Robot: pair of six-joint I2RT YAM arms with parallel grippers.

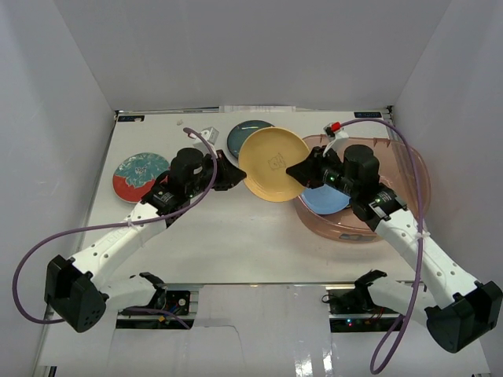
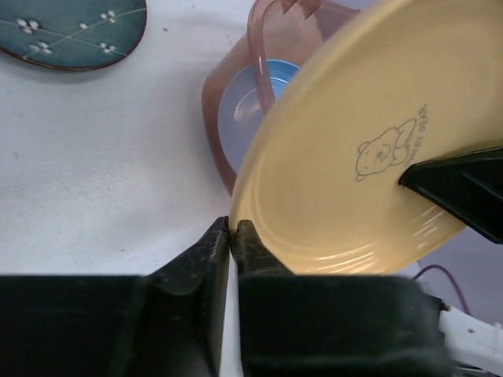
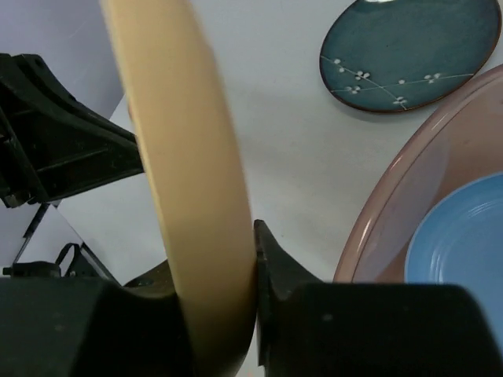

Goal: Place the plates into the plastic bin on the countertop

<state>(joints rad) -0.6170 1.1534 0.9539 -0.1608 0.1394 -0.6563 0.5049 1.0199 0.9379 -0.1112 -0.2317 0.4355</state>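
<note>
plate in yellow [image 1: 273, 163] hangs tilted btw. the two arms, above the worktop [image 1: 236, 243], at the left rim of the plastic bin [image 1: 346, 228]. right jaws are clamped on its right edge, seen edge-on btw. them. left jaws nearly together, only a thin slit, plate rim at their tips; cannot tell if they pinch it. blue plate [image 1: 326, 200] lies in the bin. teal plate [image 1: 245, 135] and red-teal plate [image 1: 140, 174] lie on the worktop.

Yellow plate [image 1: 271, 161] glossy, smooth glaze; plastic bin [image 3: 393, 188] translucent; countertop [image 1: 236, 243] matt white
</note>
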